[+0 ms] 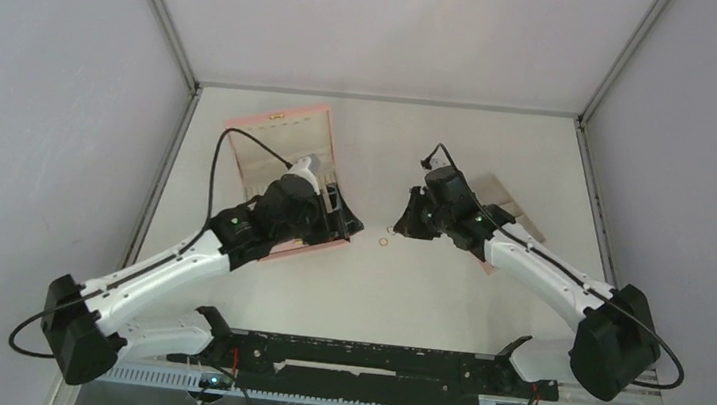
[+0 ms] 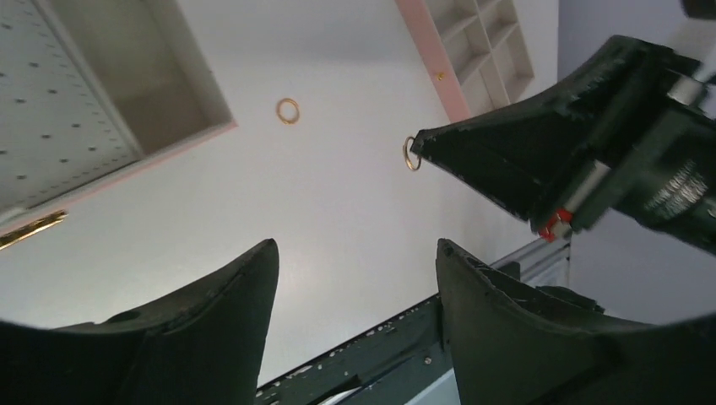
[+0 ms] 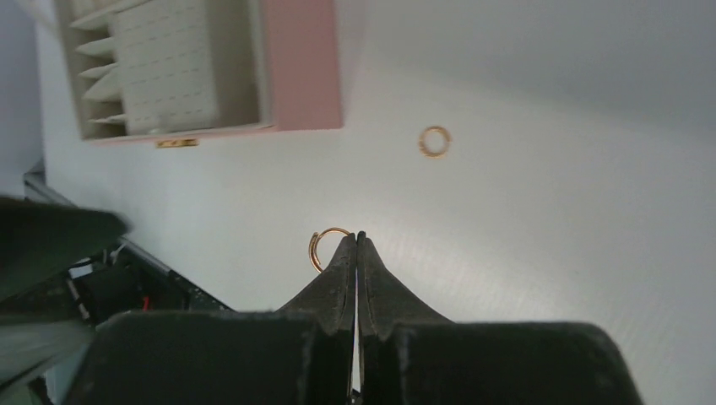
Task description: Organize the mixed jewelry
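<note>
White table (image 1: pixel 446 292) with grey walls around it makes the work place, and both arms reach to the middle of it.

On the left side stands a pink jewelry box (image 3: pixel 302 67). It is open, with a pale inside and a small gold clasp (image 3: pixel 177 143) at its front edge. On the right side, partly behind the right arm, lies a compartmented tray (image 2: pixel 485 38) with a pink edge.

Right gripper (image 3: pixel 355 240) has its two fingers pressed fully together. At the very tip they pinch a thin copper ring (image 3: pixel 325 249). In the right wrist view the ring stands out to the left of the fingertips. In the left wrist view the same ring sits at the point of the black gripper, above the table. I cannot tell if it touches the surface.

A second ring (image 3: pixel 434 141) of the same orange-copper colour lies flat on the bare table. It is apart from the held one and touches neither the box nor the tray.

Left gripper (image 2: pixel 355 249) is wide open, with a clear gap between the two fingers, and it holds nothing. It hangs over the table just beside the front of the pink jewelry box and faces the right gripper. Both rings are in front of its fingers, not between them.

Other rings I cannot make out with certainty in these views.
</note>
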Controlling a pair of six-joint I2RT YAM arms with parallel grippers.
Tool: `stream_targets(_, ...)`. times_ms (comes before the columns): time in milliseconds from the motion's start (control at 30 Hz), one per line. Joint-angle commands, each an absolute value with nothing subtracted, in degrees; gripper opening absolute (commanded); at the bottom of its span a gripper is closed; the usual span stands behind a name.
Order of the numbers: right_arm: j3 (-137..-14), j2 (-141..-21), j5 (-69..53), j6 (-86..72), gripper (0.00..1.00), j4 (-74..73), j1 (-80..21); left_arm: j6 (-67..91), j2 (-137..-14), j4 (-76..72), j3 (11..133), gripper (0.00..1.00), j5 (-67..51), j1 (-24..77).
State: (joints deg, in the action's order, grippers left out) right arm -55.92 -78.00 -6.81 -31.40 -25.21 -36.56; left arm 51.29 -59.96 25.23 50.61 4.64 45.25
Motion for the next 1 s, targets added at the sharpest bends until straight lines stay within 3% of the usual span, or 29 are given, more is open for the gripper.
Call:
stream_targets(0,-55.36,-74.12,-5.32,-33.60,0.00,-17.34,-40.69,59.03,-62.68,12.56,47.49,0.73,-1.28,45.22)
stream_targets(600,-55.22,-72.09,-8.05,-35.81,0.00,-14.10,-43.60,65.53,-66.00,-1.51,41.16,0.47,-8.87,41.50)
stream_targets(967,-55.28,-72.73,-8.93,-35.58,0.00,-13.62,-44.21,66.96,-67.00,-3.94,40.16,0.38,-9.43,41.53)
